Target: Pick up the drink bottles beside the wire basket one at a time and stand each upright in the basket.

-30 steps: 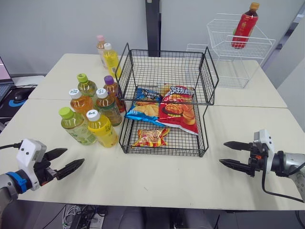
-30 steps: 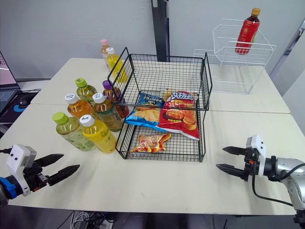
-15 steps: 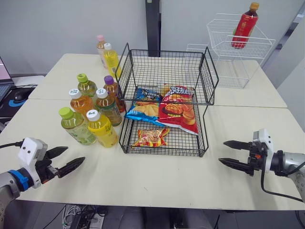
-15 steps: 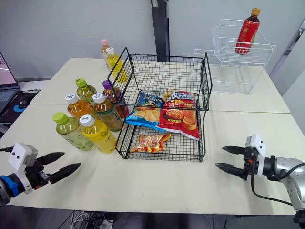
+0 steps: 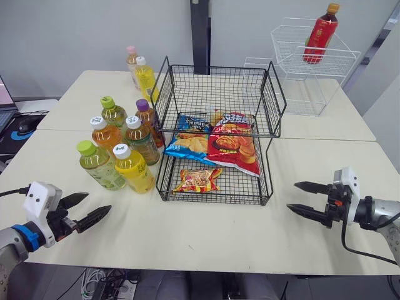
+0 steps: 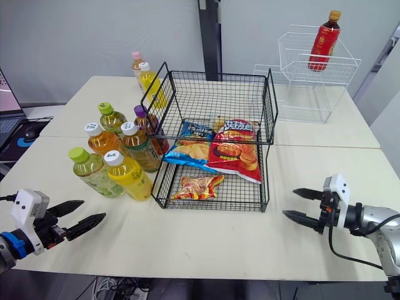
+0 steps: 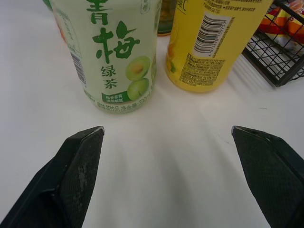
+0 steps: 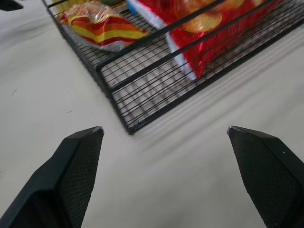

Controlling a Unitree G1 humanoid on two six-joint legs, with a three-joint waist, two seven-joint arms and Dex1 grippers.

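Lying inside the wire basket (image 5: pixel 270 105), three snack bags (image 5: pixel 232 145)

The left hand (image 5: pixel 99 202) had two black, tapered fingers (image 7: pixel 78 161) with scuffed faces. Behind them sat a white boxy block (image 5: pixel 37 199), a blue ring (image 5: pixel 20 237) and a grey forearm (image 5: pixel 5 245), trailing a thin black cable (image 5: pixel 12 190). The right hand (image 5: pixel 291 195) matched, with a looped black cable (image 5: pixel 345 240) under its silver-grey forearm (image 5: pixel 382 211).
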